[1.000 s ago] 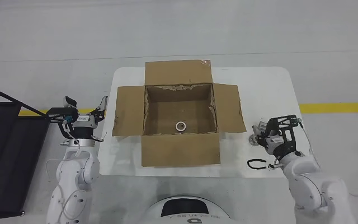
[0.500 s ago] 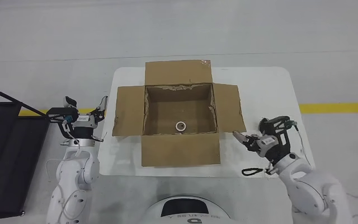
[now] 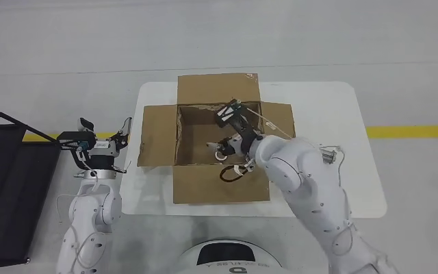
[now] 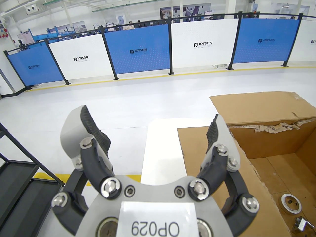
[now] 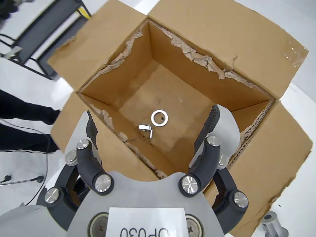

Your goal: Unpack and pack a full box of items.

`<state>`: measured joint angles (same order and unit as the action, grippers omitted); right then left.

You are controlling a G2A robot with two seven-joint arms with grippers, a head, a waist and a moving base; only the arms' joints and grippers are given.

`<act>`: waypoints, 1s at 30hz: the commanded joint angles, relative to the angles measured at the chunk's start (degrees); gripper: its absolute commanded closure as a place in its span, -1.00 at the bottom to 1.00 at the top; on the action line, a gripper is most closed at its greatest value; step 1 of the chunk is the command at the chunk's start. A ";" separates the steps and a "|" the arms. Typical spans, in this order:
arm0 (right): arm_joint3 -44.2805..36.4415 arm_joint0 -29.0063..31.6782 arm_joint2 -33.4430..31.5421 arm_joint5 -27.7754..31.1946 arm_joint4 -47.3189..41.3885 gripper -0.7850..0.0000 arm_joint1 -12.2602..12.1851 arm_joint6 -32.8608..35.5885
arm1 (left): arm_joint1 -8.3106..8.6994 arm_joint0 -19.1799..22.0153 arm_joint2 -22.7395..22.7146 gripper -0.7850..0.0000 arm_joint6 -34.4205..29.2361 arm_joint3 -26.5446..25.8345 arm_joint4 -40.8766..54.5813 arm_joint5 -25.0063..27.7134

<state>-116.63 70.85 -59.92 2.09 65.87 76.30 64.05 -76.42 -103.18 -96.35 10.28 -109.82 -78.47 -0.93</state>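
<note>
The open cardboard box (image 3: 219, 185) stands mid-table with its flaps spread. On its floor lie a metal ring (image 5: 160, 118) and, beside it, a small metal bracket (image 5: 146, 128); the left wrist view has the ring (image 4: 291, 203) and bracket (image 4: 302, 224) too. My right gripper (image 3: 224, 159) hangs over the middle of the box, open (image 5: 152, 115), nothing between its fingers. My left gripper (image 3: 106, 125) is off the table's left edge, open (image 4: 150, 129) and empty, level with the box's left flap (image 4: 209, 154).
A small metal cylinder (image 5: 272, 222) stands on the white table (image 3: 321, 103) right of the box, also seen from above as a small metal part (image 3: 328, 156). A black cart (image 3: 20, 185) is on the floor at the far left.
My right arm swung from the table's right side to over the box. A small metal bracket now lies beside the ring inside. The left arm has not moved.
</note>
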 commanded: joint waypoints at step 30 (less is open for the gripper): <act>49.52 -25.34 20.40 -3.30 -3.07 0.07 8.13 11.00 | 0.00 0.00 0.00 -1.00 0.00 0.00 0.00 0.00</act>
<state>-69.05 46.05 -39.95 -1.08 63.36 84.06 75.46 -76.42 -103.18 -96.35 10.28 -109.82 -78.47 -0.93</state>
